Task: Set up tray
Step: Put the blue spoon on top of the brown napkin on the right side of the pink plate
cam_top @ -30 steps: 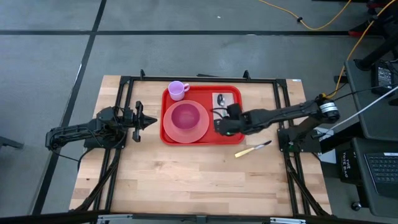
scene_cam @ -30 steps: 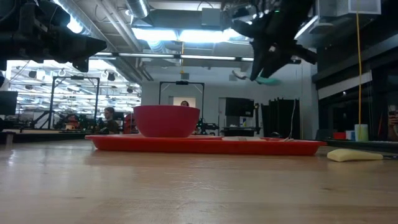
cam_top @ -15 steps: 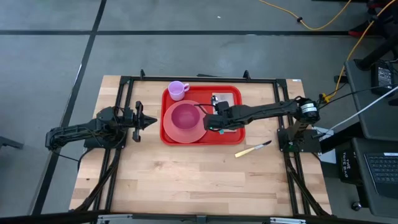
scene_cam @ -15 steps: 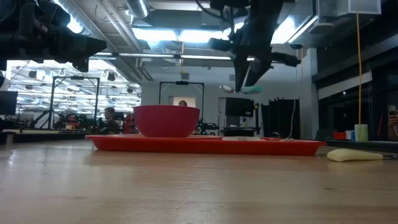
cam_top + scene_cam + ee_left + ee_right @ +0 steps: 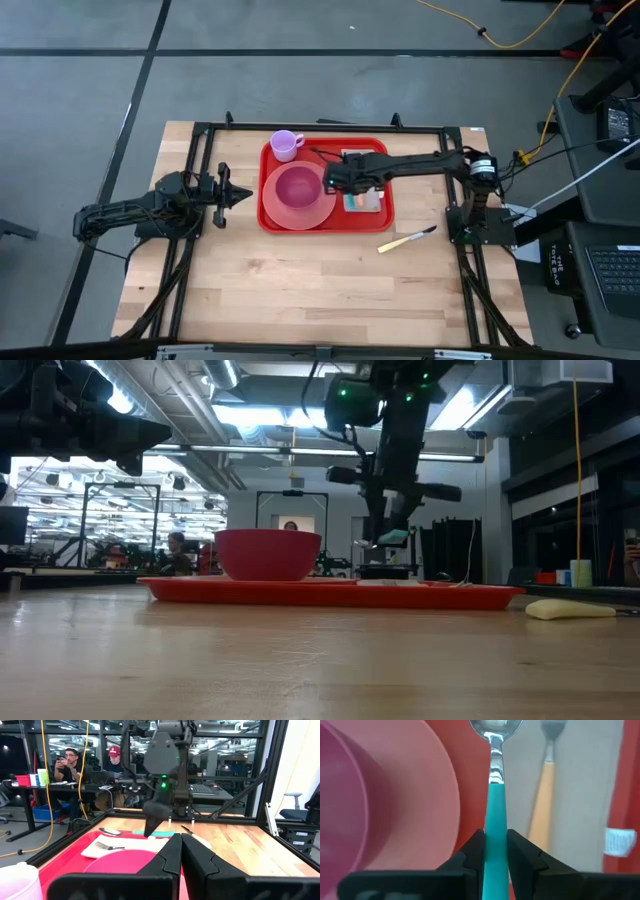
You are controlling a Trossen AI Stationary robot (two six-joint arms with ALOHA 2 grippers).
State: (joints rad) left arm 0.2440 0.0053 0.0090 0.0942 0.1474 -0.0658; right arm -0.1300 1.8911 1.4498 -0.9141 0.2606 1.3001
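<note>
The red tray point(image 5: 325, 221) lies on the wooden surface point(image 5: 300, 290), between the two arms and toward its far edge. The right jaws point(image 5: 494, 851) hang over the tray's middle, pinching a spoon point(image 5: 494, 785) by its teal handle, with the metal bowl pointing ahead of them. In the low view the spoon point(image 5: 392, 537) is clear of the tray point(image 5: 330, 592), with open air below it.

Just to one side of the right jaws sit a salmon-pink plate point(image 5: 432, 800) and on it a magenta bowl point(image 5: 342, 805), whose wall rises well above the tray rim in the low view. On the other side of these jaws lies a pale napkin point(image 5: 580, 785) carrying a fork point(image 5: 545, 795) with an orange handle, near and roughly parallel to the spoon. Beyond the bowl, at the tray's far corner, stands a lilac cup point(image 5: 286, 145).

A knife point(image 5: 405, 240) with a pale yellow handle lies on the bare surface outside the tray, near the right arm's base; the wood there and toward the near edge is otherwise open.

The left jaws point(image 5: 237, 196) are pressed together, holding nothing, just short of the tray's side edge, with the tray ahead of them. People point(image 5: 70, 762) sit at a desk in the room beyond.
</note>
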